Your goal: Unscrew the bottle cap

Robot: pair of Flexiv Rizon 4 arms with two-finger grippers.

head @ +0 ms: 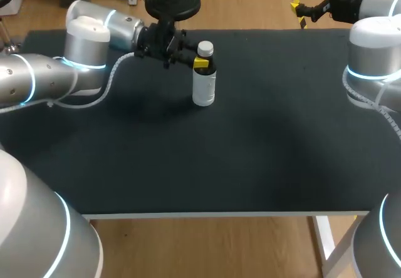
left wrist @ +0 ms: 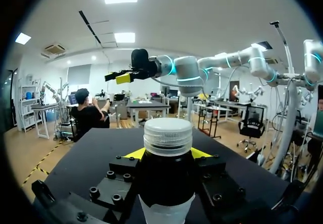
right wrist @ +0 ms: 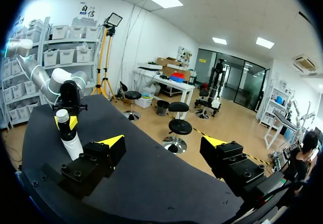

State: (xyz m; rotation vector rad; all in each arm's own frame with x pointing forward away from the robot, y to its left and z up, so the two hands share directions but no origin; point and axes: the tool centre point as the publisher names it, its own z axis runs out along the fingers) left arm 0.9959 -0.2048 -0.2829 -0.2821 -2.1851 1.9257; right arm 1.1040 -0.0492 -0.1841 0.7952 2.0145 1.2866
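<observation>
left end effector clamps the light, stiff dark plastic bottle; open right end effector should take its ribbed white cap.

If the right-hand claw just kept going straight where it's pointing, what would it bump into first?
Probably nothing on the table: the open right gripper aims across bare table, while the bottle, clamped in the left gripper, stands off to one side. Depth is hard to judge.
</observation>
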